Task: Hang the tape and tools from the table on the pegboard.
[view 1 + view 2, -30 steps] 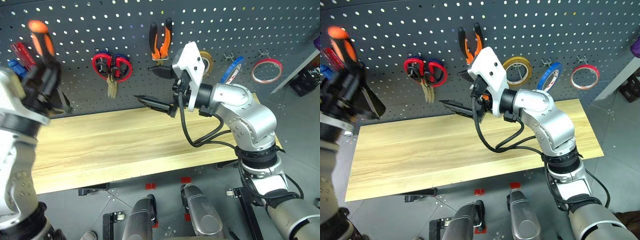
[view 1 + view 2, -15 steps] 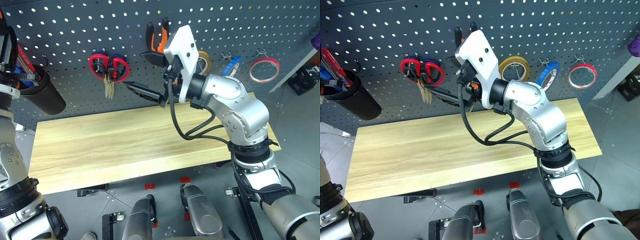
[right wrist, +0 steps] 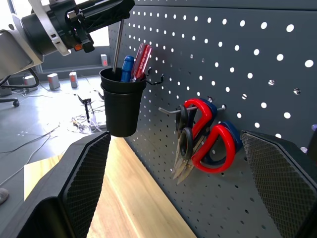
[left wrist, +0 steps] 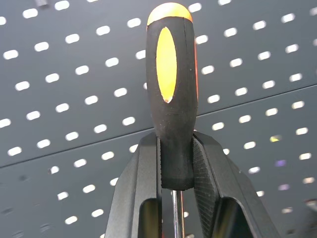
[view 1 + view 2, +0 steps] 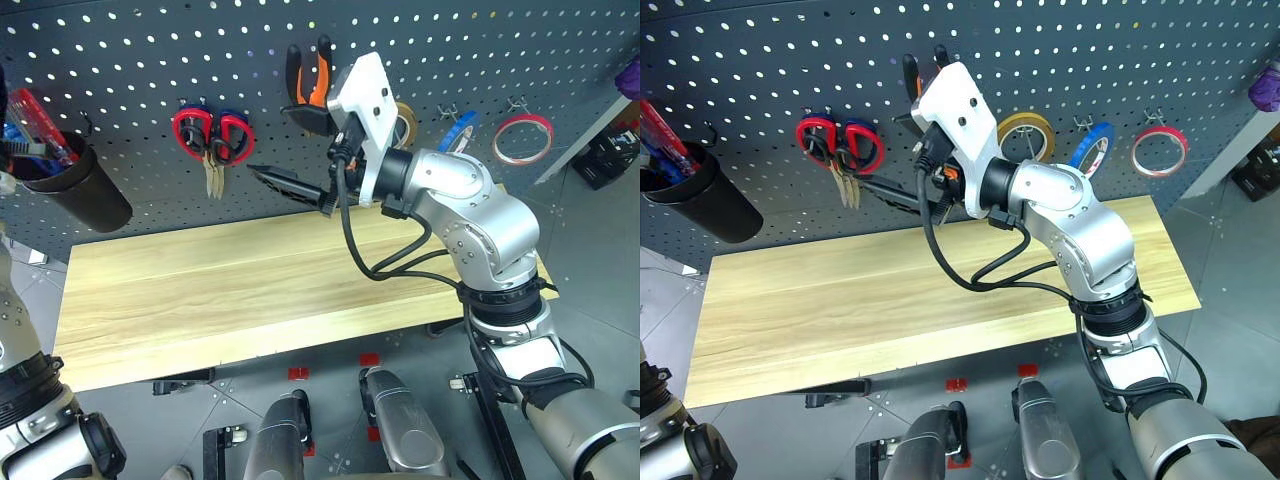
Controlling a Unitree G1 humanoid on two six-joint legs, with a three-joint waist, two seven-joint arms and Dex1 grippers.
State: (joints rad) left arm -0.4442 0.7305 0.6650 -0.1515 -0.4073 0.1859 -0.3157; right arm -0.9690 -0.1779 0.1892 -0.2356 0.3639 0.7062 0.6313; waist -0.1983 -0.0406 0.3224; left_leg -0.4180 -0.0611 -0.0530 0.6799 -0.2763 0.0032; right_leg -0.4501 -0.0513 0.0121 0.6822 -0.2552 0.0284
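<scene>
Left edge of the pegboard (image 5: 140, 60): a second ago the left gripper (image 4: 176, 148) blocked the head view here; it has since swung off toward the left, uncovering the black cup (image 5: 78, 188) hooked on the board. The gripper is clamped on the black-and-orange handle of the screwdriver (image 4: 171, 89). In the right wrist view the shaft points down into the cup's mouth. The cup also holds a blue screwdriver (image 3: 128, 68) and a red screwdriver (image 3: 142, 59). Judgement: this tool is being stowed, not yet let go. Next along, red scissors (image 5: 212, 140) hang on a hook. At the board's middle the pliers (image 5: 310, 85) hang just beside the right gripper (image 5: 300, 150), which is spread wide, empty, and hardly moved. Toward the right edge: a yellow roll (image 5: 408, 122), a blue roll (image 5: 460, 130), then the red tape (image 5: 522, 138), already on its hook. I see no tool on the table (image 5: 200, 290).
</scene>
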